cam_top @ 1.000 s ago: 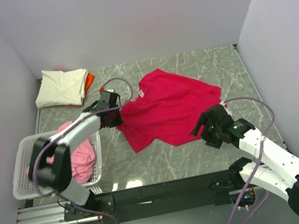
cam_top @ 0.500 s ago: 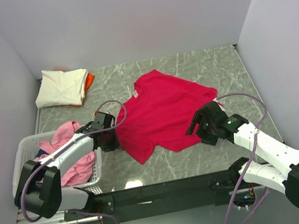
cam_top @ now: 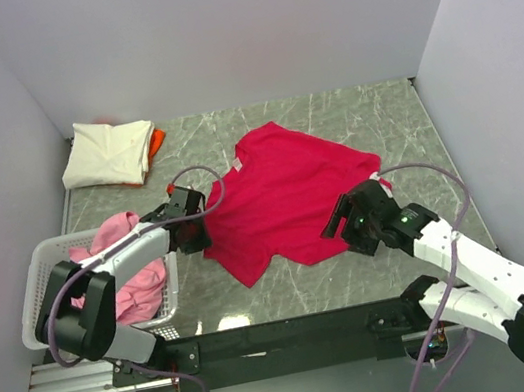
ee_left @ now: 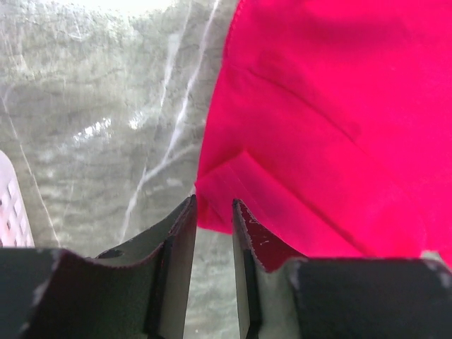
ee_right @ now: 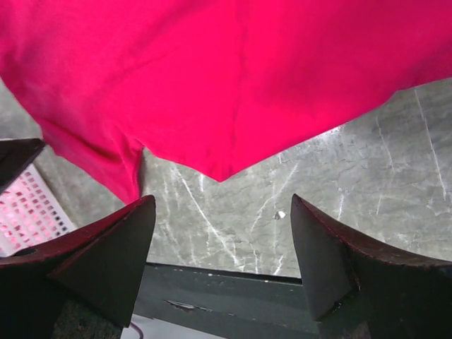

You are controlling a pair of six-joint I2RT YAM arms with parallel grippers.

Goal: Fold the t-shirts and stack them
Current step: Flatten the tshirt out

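Note:
The crimson red t-shirt point(cam_top: 288, 196) lies spread on the marble table, partly flat with a folded flap along its left edge point(ee_left: 282, 191). My left gripper point(cam_top: 194, 234) sits low at that left edge. Its jaws point(ee_left: 213, 205) stand a narrow gap apart with bare table between them, and the cloth's corner lies just past the tips. My right gripper point(cam_top: 344, 224) hovers wide open over the shirt's near hem point(ee_right: 219, 169), holding nothing. A folded cream-white t-shirt point(cam_top: 107, 152) rests on an orange one point(cam_top: 156, 138) at the back left. Light pink t-shirts point(cam_top: 133, 269) fill the basket.
The white lattice basket point(cam_top: 41, 296) stands at the near left, close beside my left arm, and shows at the edge of both wrist views point(ee_left: 8, 212) point(ee_right: 28, 205). White walls enclose the table on three sides. The black rail point(cam_top: 286, 334) runs along the near edge.
My left gripper carried the shirt's left edge toward the near side, then opened and let it go. The shirt now lies flatter. My right gripper shifted slightly left, still open.

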